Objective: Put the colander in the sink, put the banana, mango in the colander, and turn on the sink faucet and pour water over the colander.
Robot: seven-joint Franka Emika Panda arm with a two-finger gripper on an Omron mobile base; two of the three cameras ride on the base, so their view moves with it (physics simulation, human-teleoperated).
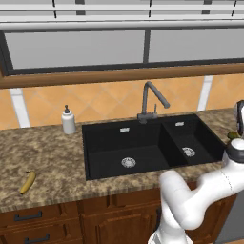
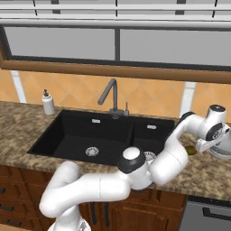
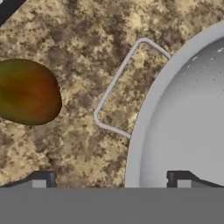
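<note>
Granite bench (image 1: 47,152) with a black 2-basin sink (image 1: 143,145) set into it; the faucet (image 1: 151,99) stands at the sink's 12 o'clock edge, spout bent down over the basins, and a white soap bottle (image 1: 68,120) stands near the sink's 10 o'clock corner. The banana (image 1: 27,182) lies on the bench well apart from the sink, toward its 8 o'clock side. In the right base view the arm reaches past the sink's 3 o'clock end, where the mango (image 2: 191,150) lies on the bench just beside the colander (image 2: 224,146), which is partly hidden by the wrist. In the hand view the claw (image 3: 111,180) hangs over the colander's rim (image 3: 146,118): the 2 fingers (image 3: 43,179) stand spread wide, one tip above bare granite, the other above the bowl's perforated inside, with the rim running between them. The colander's thin wire handle (image 3: 114,83) projects from the rim toward 10 o'clock, and the mango (image 3: 27,92) lies at 9 o'clock, apart from the handle. Whether the tips touch the colander cannot be told. Both sink basins show only their silver drains (image 1: 128,162).
</note>
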